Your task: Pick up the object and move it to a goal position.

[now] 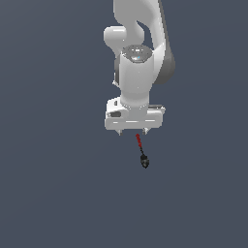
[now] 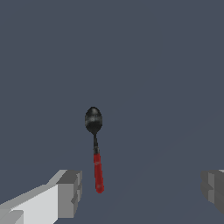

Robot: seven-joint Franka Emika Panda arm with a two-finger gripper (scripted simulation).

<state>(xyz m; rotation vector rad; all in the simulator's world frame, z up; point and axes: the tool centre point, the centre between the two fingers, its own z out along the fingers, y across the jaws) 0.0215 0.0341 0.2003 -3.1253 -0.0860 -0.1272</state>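
Observation:
The object [image 1: 142, 151] is a tiny spoon-like tool with a thin red shaft and a black bulbous tip, lying on the flat grey surface. In the exterior view it sits just below the white gripper [image 1: 133, 131], black tip pointing away from the hand. In the wrist view the object [image 2: 96, 153] lies lengthwise, its red end near one grey fingertip [image 2: 70, 192]. The other fingertip [image 2: 213, 188] is far off at the opposite edge. The gripper [image 2: 141, 190] is open wide, with nothing touching its pads.
Only the plain grey-blue ground [image 1: 53, 184] surrounds the object. The white arm [image 1: 140, 53] rises above the hand in the exterior view.

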